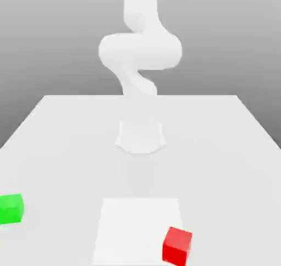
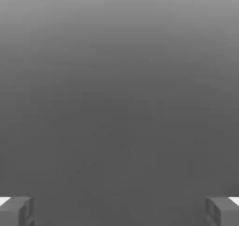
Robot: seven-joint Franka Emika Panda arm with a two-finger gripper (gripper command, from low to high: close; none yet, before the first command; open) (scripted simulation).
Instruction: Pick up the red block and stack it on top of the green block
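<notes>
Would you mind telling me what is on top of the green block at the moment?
Nothing sits on the green block; its top face is bare. The red block rests apart on the table, toward the exterior view's right. What lies under either block is covered.

Table [image 1: 66,144]: carries all items listed.

Arm [image 1: 140,51]: base stands on the table's midline, toward the far edge, rising above it.

Square mat [image 1: 131,221]: flat on the table at the middle of the near edge, directly in front of the arm base.

Red block [image 1: 177,245]: on the mat's near corner toward the exterior view's right, overlapping its edge.

Green block [image 1: 11,208]: on the table by the edge at the exterior view's left, well apart from the red block and off the mat.
</notes>
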